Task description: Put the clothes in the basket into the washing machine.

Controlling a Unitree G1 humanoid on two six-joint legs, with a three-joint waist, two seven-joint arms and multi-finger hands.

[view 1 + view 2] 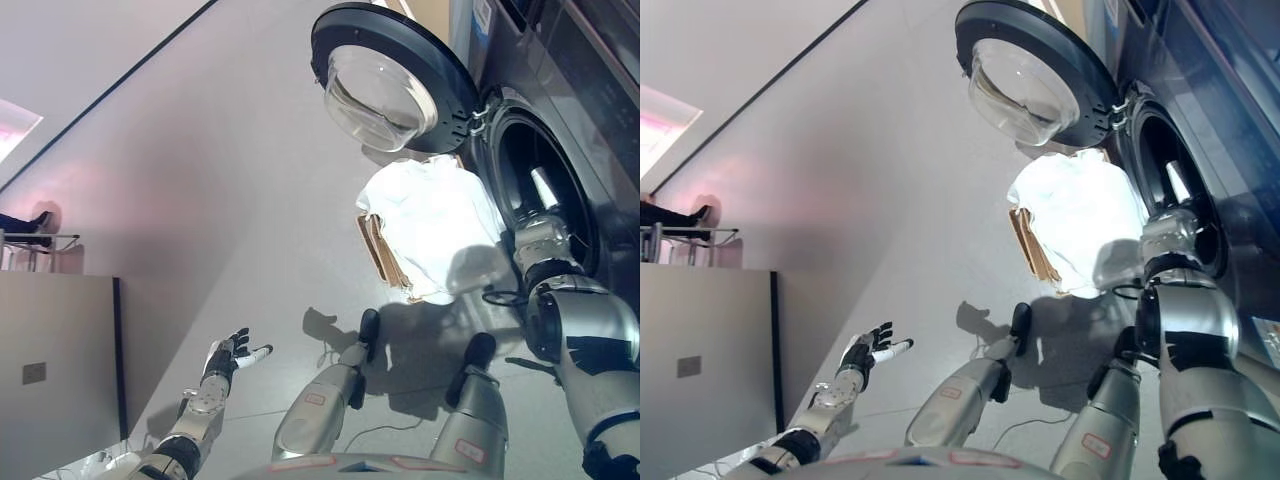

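The washing machine (580, 60) stands at the right with its round glass door (390, 80) swung open. On the floor in front of its drum opening (545, 150) sits a tan basket (378, 250) heaped with white clothes (430, 220). My right arm (545, 255) reaches up past the basket into the drum opening. Its hand is hidden inside. Far from the basket, at the lower left, my left hand (228, 358) hangs over the floor with its fingers spread and holds nothing.
A grey cabinet (60, 350) stands at the left edge. Behind it, a person's legs and shoe (30, 220) rest by a metal frame. A dark line (110, 95) crosses the pale floor at the upper left.
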